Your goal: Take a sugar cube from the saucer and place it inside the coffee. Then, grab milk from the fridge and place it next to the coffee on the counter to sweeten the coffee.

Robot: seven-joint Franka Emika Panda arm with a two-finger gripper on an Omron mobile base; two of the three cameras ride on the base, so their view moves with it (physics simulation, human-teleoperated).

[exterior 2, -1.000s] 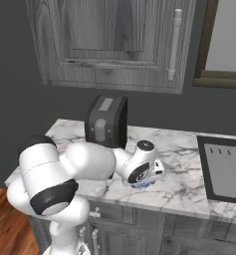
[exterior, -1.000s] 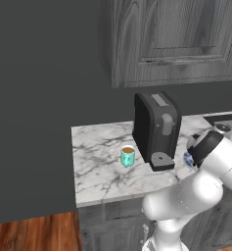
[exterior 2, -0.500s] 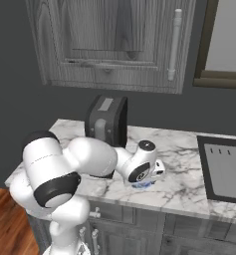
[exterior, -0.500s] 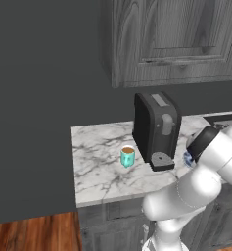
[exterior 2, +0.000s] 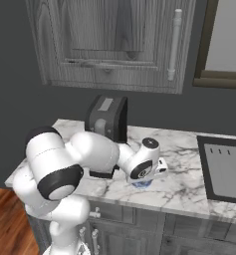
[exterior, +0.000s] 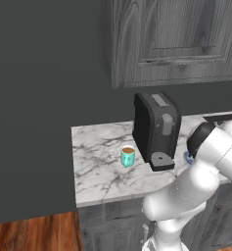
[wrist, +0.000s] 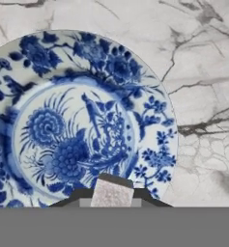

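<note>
Jaws (wrist: 112, 198) clenched on the sugar cube (wrist: 111, 194) low over the saucer (wrist: 150, 120) on the worktop (exterior: 95, 162); coffee (exterior: 127, 156) sits well apart, beyond the black machine (exterior: 156, 128).

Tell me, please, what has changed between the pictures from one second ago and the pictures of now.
The arm's elbow has leaned a little further right and forward over the saucer, so the hand sits slightly higher. In the hand view the jaws now stand closed on the sugar cube just above the saucer. The coffee, the black machine and the counter stayed where they were, and the base did not drive.
</note>
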